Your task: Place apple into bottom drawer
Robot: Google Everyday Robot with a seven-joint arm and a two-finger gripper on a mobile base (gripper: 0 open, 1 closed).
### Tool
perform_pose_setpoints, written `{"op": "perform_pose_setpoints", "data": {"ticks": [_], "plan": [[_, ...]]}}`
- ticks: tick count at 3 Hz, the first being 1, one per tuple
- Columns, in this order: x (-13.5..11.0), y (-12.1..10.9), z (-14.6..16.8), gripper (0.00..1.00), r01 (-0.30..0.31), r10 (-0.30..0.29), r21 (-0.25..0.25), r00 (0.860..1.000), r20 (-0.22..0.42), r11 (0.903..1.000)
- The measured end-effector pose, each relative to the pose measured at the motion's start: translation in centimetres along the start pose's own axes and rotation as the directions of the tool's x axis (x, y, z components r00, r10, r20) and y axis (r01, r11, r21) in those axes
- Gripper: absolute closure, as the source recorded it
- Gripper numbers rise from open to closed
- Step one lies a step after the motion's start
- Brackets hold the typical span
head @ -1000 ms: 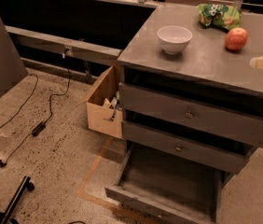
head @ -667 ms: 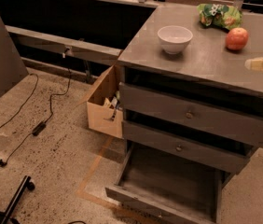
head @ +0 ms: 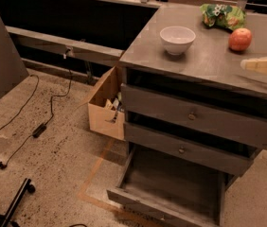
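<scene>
End effector [head: 259, 65] pokes in at the right edge over the counter [head: 195, 65], mostly cut off by the frame; grip state: can't tell. Apple [head: 240, 39] sits on the counter just behind it, near but apart. Bottom drawer [head: 143, 200] stands open low at the front, with its front edge cropped. Counts: 1 apple, 1 white bowl [head: 177, 39], 1 green snack bag [head: 222, 16], 3 drawers, 1 cardboard box [head: 102, 110] on the floor.

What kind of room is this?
Probably a robot lab or workshop: loose cables on the floor, a cardboard box beside grey drawers, and an end effector over the countertop's right edge.
</scene>
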State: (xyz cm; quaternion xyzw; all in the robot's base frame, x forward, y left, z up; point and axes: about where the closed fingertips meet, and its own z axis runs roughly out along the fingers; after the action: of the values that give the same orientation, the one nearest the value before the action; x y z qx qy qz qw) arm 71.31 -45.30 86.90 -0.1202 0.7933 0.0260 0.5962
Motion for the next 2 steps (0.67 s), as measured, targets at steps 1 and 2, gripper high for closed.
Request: {"op": "perform_pose_setpoints", "data": {"ticks": [1,2], "plan": [[-0.9,-0.2,2.0,0.00,-0.007,0.007,-0.007,0.999,0.035,1.0000],[-1.9,0.2,3.7,0.00,0.000,0.001,-0.007,0.999,0.038,1.0000]]}}
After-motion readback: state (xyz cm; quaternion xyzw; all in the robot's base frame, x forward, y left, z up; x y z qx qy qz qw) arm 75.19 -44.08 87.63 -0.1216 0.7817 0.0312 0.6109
